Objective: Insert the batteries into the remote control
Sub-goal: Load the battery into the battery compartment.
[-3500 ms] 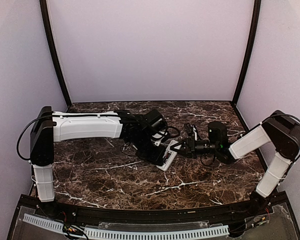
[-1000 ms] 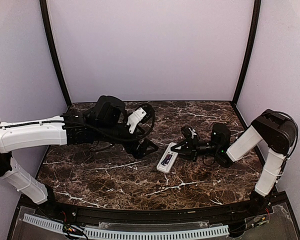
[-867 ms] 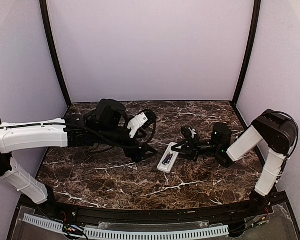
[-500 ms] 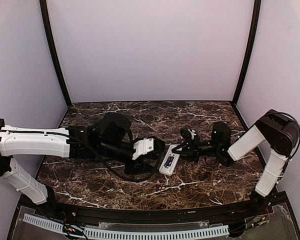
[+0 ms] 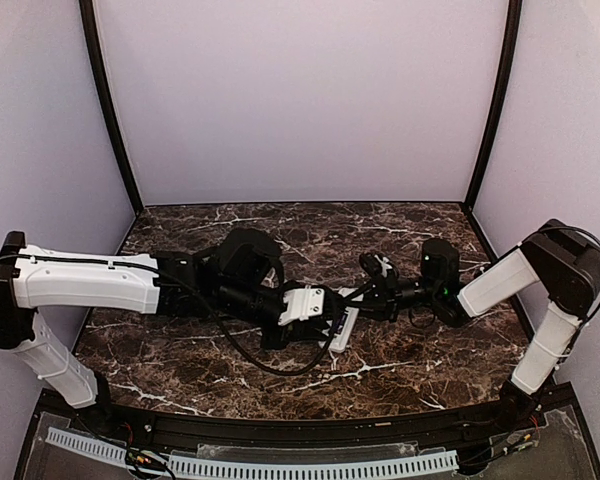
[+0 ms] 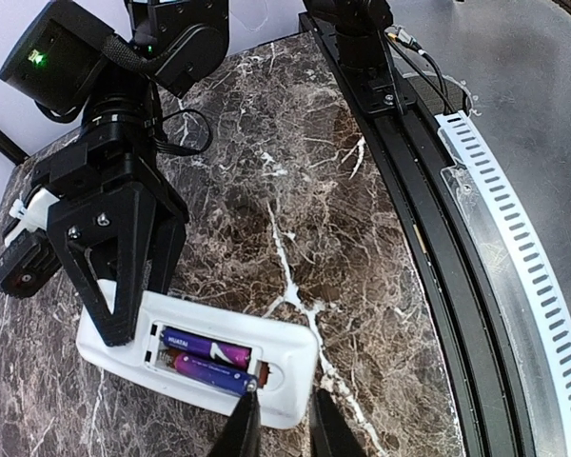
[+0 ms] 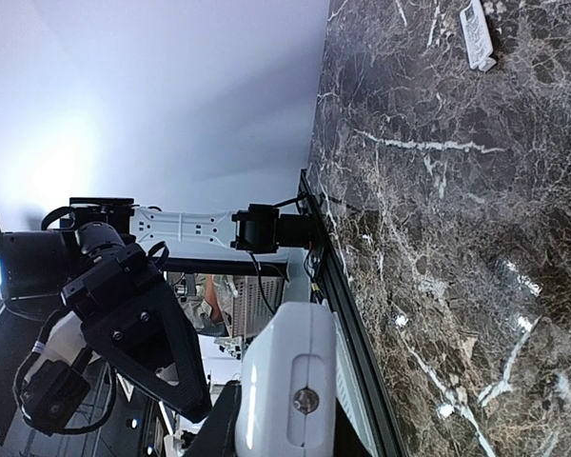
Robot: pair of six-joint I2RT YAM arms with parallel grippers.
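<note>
Your right gripper [image 6: 136, 309] clamps the remote control [image 6: 290, 367] by one end. Both batteries [image 6: 205, 360] sit in its bay. Your left gripper [image 6: 284, 409] is narrowly parted and empty.

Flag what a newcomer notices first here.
The white remote control is held up above the marble table, open bay showing two purple batteries side by side. The right gripper has its jaws across one end of it; the left gripper hovers at the bay's opposite end, one tip beside a battery's end.
</note>
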